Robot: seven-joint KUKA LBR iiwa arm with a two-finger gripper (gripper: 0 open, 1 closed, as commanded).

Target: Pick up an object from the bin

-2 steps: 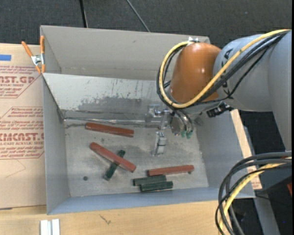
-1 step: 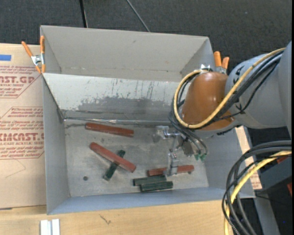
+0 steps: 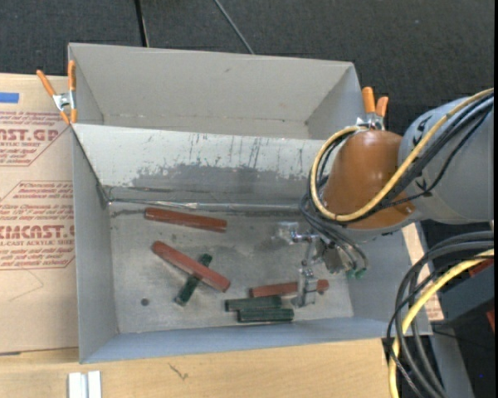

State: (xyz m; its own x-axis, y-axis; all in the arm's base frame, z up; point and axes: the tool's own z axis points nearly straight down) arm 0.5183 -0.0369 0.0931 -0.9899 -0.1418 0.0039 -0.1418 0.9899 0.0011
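Red-brown stick (image 3: 275,290) on scuffed grey bin (image 3: 133,259) floor; claw (image 3: 309,292) at right end, grip unclear.

Dull grey bin (image 3: 91,247), far wall streaked and smudged with darker grey scuffs, floor speckled and worn. Reddish-brown far stick (image 3: 185,218) at left. Matching reddish-brown middle stick (image 3: 174,257) and right stick (image 3: 274,290). Dark green piece (image 3: 185,291) across the middle stick, a second dark green bar (image 3: 260,309) near the front wall. Silvery metal hand (image 3: 309,287). Glossy orange-brown cover (image 3: 361,181) on the pale grey arm (image 3: 465,172), ringed by yellow and black cables (image 3: 317,181). Light tan wood worktop (image 3: 232,371) in the foreground.
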